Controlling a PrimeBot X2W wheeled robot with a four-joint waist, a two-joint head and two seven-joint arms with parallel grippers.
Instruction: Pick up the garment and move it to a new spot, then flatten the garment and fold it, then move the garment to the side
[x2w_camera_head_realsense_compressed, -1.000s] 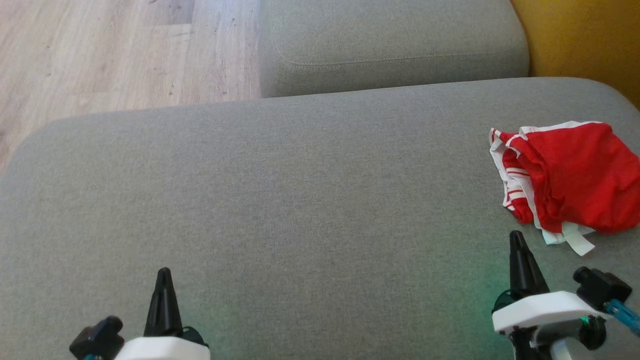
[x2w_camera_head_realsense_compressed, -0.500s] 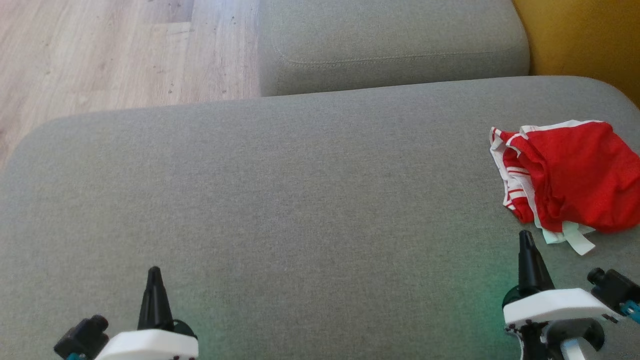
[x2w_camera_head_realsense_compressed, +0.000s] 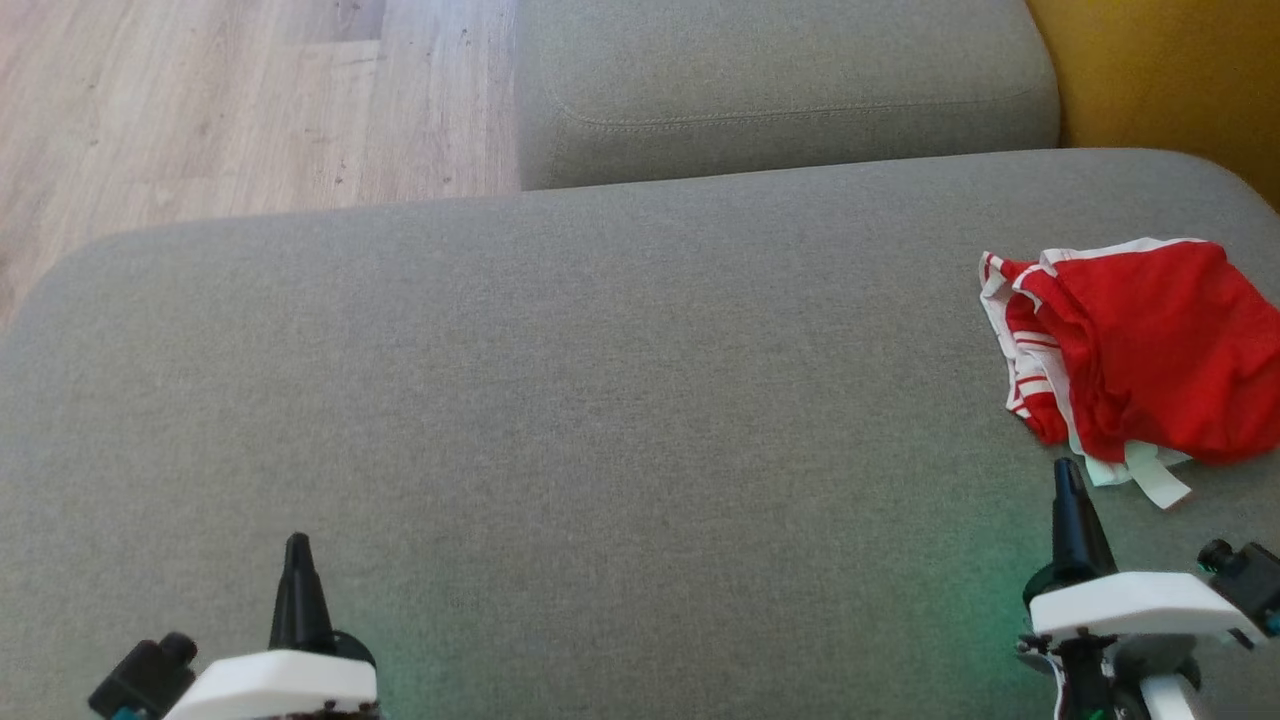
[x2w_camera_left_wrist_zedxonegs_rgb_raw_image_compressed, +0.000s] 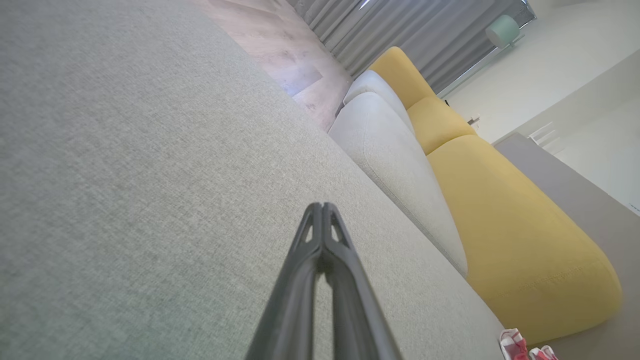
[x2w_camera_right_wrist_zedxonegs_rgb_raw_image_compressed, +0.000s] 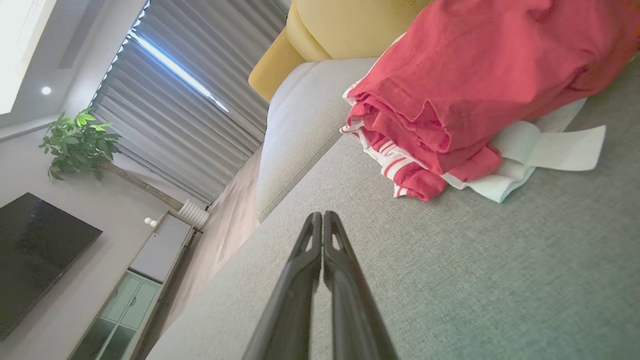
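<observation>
One red garment (x2w_camera_head_realsense_compressed: 1140, 350) with white trim lies bunched on the grey cushion (x2w_camera_head_realsense_compressed: 600, 400), at about 3 o'clock in the head view. The right gripper (x2w_camera_head_realsense_compressed: 1066, 470), fingers pressed together and empty, points up just short of it; the garment sits at its 1 o'clock, not touching. The left gripper (x2w_camera_head_realsense_compressed: 297, 545), likewise closed and empty, is at 7 o'clock, well apart.

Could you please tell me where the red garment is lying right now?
The garment lies at the head view's right edge on the grey cushion, just beyond the right claw.
</observation>
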